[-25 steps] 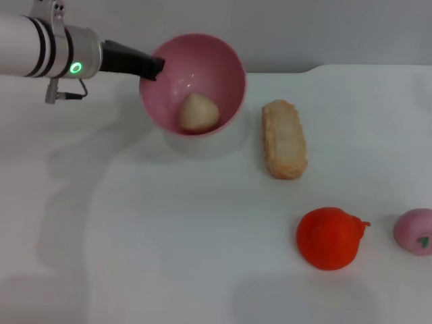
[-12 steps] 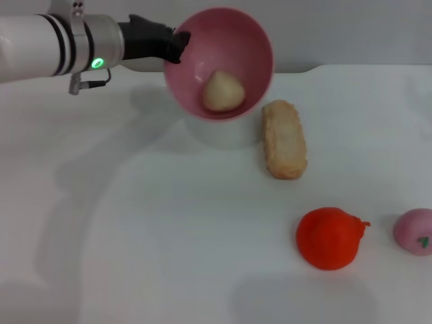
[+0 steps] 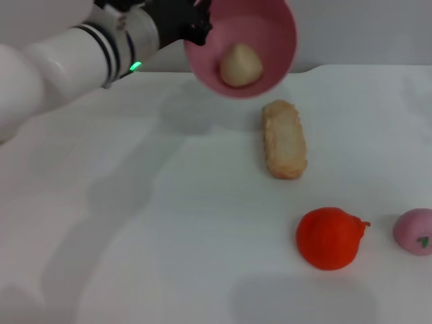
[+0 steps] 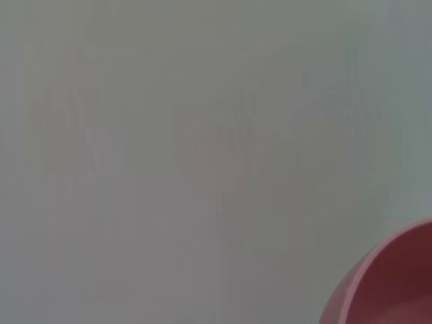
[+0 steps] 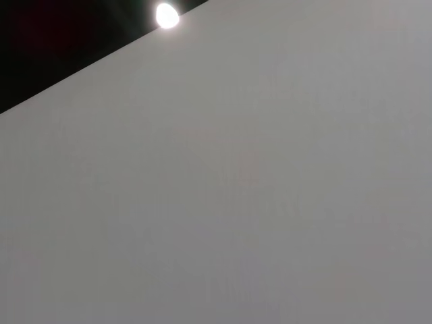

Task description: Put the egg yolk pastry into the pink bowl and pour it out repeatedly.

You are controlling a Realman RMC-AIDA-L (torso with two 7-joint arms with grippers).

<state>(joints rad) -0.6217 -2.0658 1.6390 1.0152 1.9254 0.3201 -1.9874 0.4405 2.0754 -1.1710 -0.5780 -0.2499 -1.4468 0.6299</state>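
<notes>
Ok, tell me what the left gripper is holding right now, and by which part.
The left gripper holds the pink bowl by its rim, lifted off the table and tilted, with the egg yolk pastry inside.

The glossy pink bowl (image 3: 243,44) is held tilted above the bench; the pale egg yolk pastry (image 3: 241,65) is lodged inside.
</notes>
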